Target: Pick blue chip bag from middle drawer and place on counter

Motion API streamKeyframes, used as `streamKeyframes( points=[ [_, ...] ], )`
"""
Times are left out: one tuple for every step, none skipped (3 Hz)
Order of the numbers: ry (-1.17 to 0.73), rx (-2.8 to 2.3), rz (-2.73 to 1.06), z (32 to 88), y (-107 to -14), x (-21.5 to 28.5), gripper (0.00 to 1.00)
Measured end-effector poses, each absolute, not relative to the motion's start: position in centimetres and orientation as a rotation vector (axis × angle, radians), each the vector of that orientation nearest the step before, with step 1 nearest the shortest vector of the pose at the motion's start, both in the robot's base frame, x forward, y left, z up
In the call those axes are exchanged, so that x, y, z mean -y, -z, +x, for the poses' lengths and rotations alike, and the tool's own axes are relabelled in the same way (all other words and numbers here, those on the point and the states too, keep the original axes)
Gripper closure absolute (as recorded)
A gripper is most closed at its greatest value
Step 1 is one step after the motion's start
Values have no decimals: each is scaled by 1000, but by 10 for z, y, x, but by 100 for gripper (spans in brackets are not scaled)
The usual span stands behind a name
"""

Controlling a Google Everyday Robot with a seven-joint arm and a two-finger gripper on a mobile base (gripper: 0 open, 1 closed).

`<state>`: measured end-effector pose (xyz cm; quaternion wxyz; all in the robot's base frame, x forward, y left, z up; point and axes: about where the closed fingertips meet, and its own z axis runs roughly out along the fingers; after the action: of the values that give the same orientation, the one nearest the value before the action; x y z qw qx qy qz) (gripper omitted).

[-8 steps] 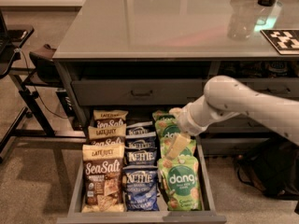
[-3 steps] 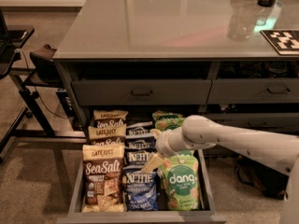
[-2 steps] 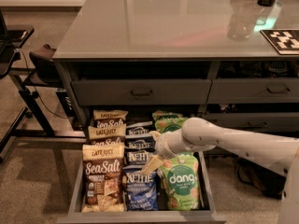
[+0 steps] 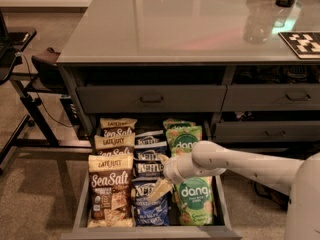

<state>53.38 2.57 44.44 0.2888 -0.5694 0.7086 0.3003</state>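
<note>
In the open middle drawer [image 4: 80, 204], the claw [image 4: 159, 188] comes in from the right and hangs low over the centre column of Kettle bags, above the top edge of the frontmost blue chip bag [image 4: 150, 210] (whether it touches, or how wide it stands, I cannot tell). That bag stands, dark blue and glossy with white lettering, between a brown Sea Salt bag [image 4: 111, 194] and a green dang bag [image 4: 195, 201].
</note>
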Motion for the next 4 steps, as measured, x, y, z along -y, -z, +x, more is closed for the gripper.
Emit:
streamKeyframes(
  points=[
    [-829, -1890, -1528, 519, -432, -37, 0],
    [-790, -1892, -1522, 505, -443, -46, 0],
    [-628, -1893, -1530, 486, -480, -55, 0],
    [-531, -1918, -1517, 474, -497, -55, 0]
  ],
)
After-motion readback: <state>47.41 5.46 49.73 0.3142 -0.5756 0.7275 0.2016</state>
